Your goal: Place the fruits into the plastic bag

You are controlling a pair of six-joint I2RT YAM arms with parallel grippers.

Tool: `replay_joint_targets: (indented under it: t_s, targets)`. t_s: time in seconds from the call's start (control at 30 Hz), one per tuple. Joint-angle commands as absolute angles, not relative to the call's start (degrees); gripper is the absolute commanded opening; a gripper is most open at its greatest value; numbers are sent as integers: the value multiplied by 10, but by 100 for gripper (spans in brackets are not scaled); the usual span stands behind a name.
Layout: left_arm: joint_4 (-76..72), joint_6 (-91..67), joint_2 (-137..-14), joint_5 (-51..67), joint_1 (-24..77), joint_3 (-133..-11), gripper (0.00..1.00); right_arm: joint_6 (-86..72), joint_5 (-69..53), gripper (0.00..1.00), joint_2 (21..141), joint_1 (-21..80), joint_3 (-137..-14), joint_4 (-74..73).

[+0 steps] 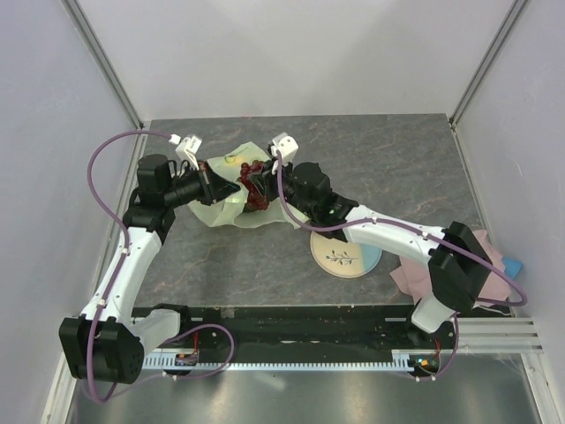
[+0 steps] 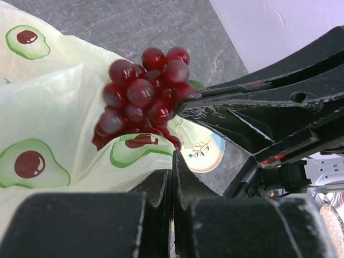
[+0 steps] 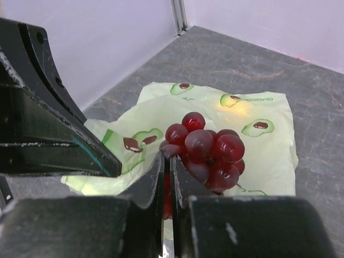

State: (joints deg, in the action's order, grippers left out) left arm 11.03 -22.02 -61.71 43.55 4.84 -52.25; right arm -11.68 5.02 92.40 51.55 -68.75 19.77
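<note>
The pale green plastic bag [image 1: 231,205] with avocado prints lies at the table's back left. My left gripper [image 1: 217,187] is shut on its near edge, and the bag [image 2: 59,123] runs into the jaws of that gripper [image 2: 174,161] in the left wrist view. My right gripper [image 1: 263,189] is shut on the dark red grape bunch [image 1: 255,184] and holds it over the bag's mouth. The grapes [image 3: 212,150] hang just past this gripper [image 3: 167,160], above the bag [image 3: 252,121]. The grapes [image 2: 142,97] also show in the left wrist view. A yellowish shape [image 1: 231,159] shows through the bag. The other fruits are out of view.
A cream-and-light-blue plate [image 1: 346,256] with a sprig lies right of the bag, under the right arm. A pink cloth [image 1: 408,278] lies at the right front. Grey walls and metal posts close in the table on three sides.
</note>
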Motion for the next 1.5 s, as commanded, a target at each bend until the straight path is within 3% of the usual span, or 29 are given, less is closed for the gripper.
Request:
replay_joint_targets:
  t_s: [0.0, 0.43, 0.93, 1.2, 1.47]
  targets:
    - [107, -217, -608, 440, 45, -541, 2, -127, 48, 0, 954, 517, -701, 294]
    - [106, -219, -609, 440, 45, -541, 2, -237, 29, 0, 990, 543, -634, 332]
    - [101, -222, -606, 446, 45, -539, 1, -327, -20, 0, 1101, 543, -698, 429]
    - [98, -224, -609, 452, 45, -539, 2, -372, -52, 0, 1137, 543, -714, 555]
    - [98, -223, -607, 450, 45, -539, 2, -394, -37, 0, 1198, 541, -787, 435]
